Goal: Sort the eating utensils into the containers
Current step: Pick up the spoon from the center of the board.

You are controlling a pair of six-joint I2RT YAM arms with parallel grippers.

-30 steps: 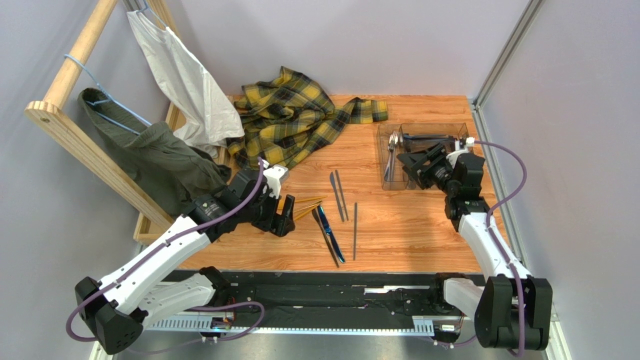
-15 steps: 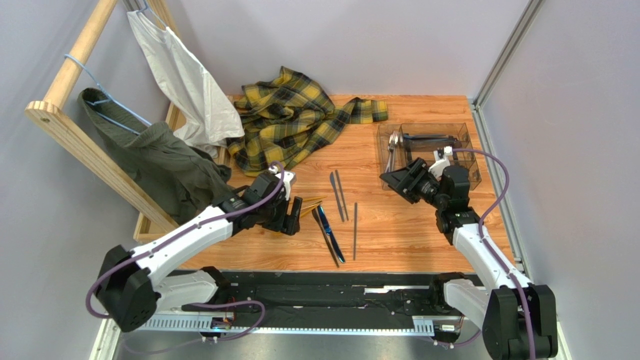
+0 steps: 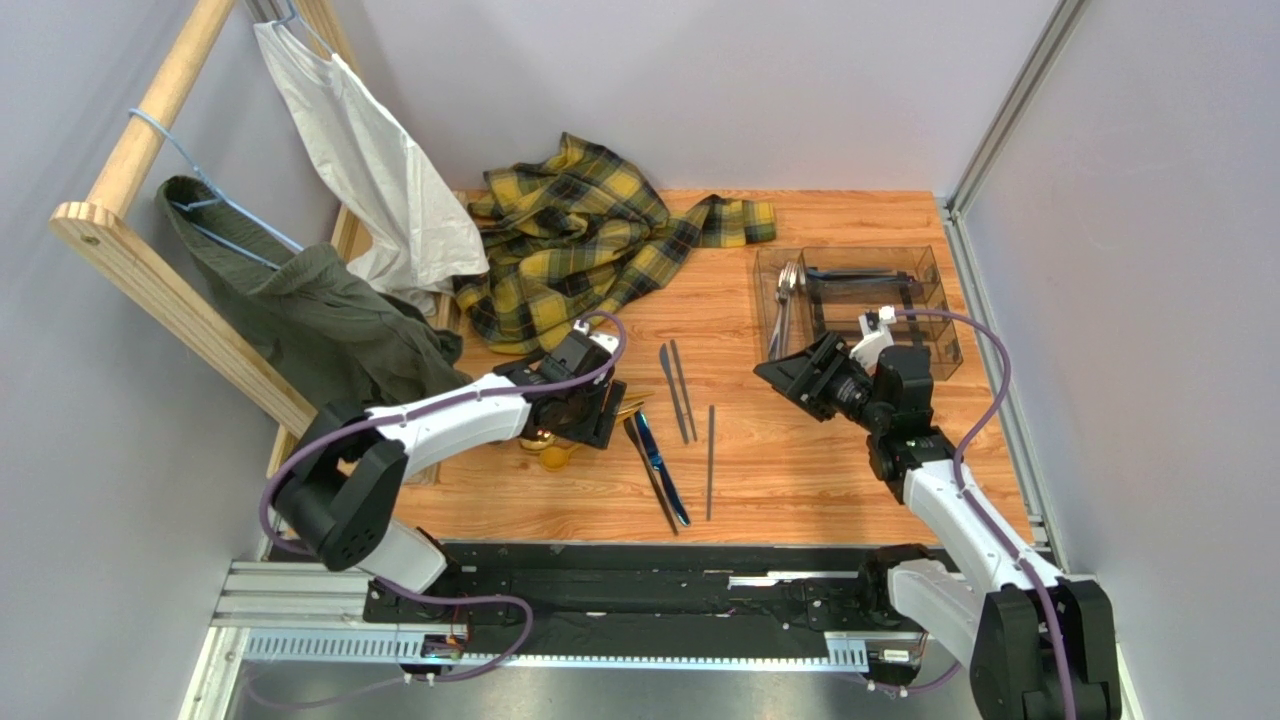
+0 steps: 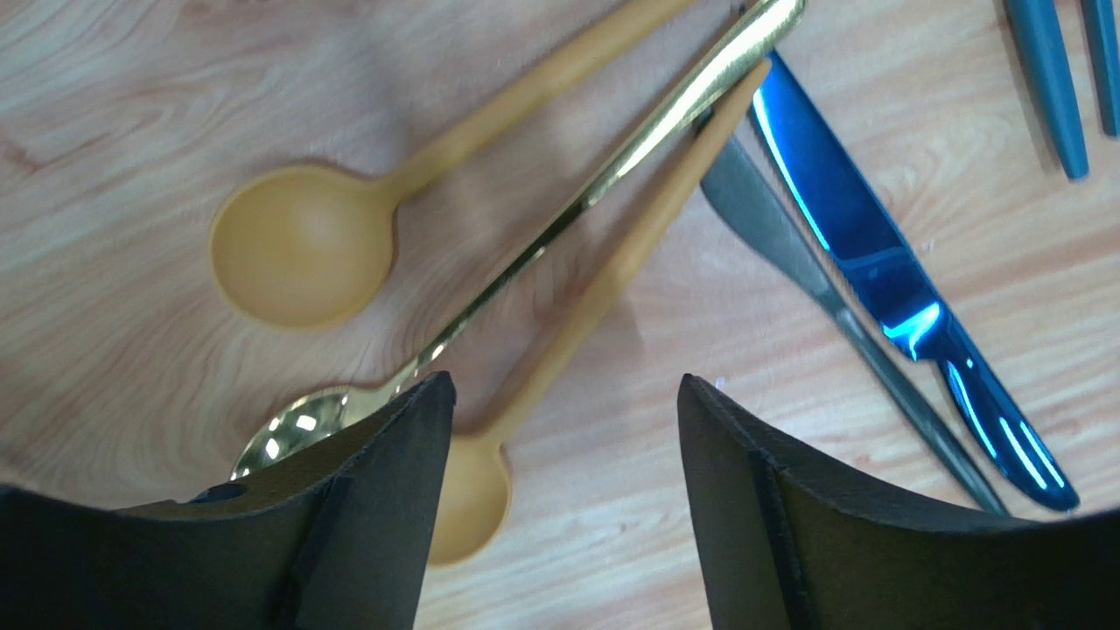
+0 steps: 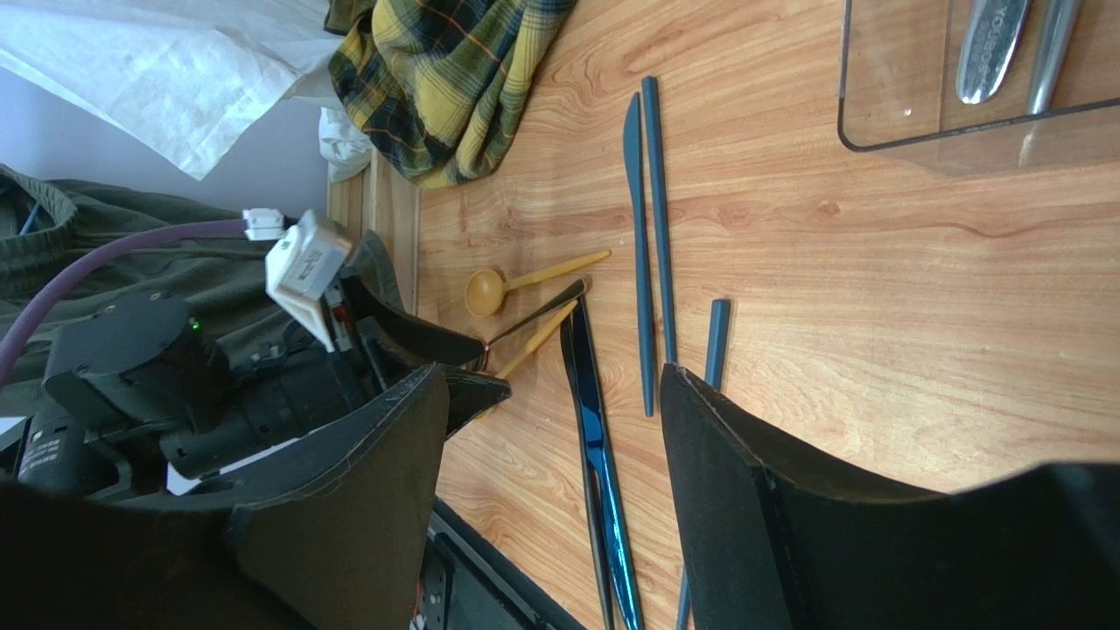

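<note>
Fingers of the left gripper (image 4: pixel 563 387) are standing apart, holding nothing, straddling the bowl end of a matte yellow spoon (image 4: pixel 585 309) that is lying beside a shiny gold spoon (image 4: pixel 592 184) on the wooden surface (image 3: pixel 812 465). The right gripper (image 5: pixel 552 374) is hovering just beside the clear tray (image 3: pixel 944 315), fingers wide and empty. A blue knife (image 4: pixel 868 250) and a grey stick (image 3: pixel 709 450) are lying between the arms.

Yellow-and-black plaid cloth (image 3: pixel 579 225), mustard spoon (image 4: pixel 303 243), shiny gold spoon (image 4: pixel 579 208), mirror-blue knife (image 4: pixel 855 236), orange-brown wood-grain table (image 3: pixel 842 465).
</note>
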